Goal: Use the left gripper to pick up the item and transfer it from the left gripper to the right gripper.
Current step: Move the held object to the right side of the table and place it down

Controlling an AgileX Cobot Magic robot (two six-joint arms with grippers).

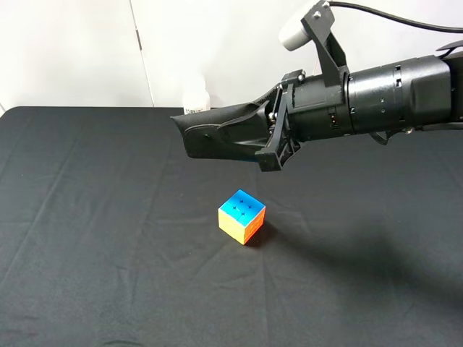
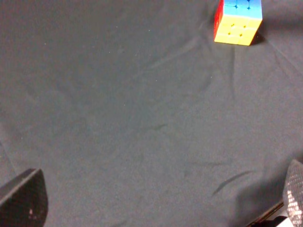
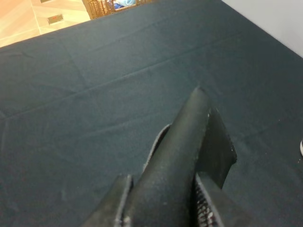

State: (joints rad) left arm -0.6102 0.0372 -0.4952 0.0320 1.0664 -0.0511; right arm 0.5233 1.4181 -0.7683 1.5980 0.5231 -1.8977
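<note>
The item (image 1: 199,139), a long flat black pouch, hangs in the air above the table. My right gripper (image 1: 235,126) is shut on one end of it, and the free end points toward the left of the exterior view. In the right wrist view the item (image 3: 182,142) sticks out between the two black fingers (image 3: 117,201). My left gripper (image 2: 158,196) does not appear in the exterior view. In its own wrist view, two fingertips (image 2: 23,201) stand wide apart over bare black cloth with nothing between them.
A multicoloured puzzle cube (image 1: 241,215) sits on the black cloth under the held item, and the cube (image 2: 237,21) also shows in the left wrist view. A white bottle (image 1: 196,97) stands at the table's back edge. A wicker basket (image 3: 109,5) is on the floor beyond the table.
</note>
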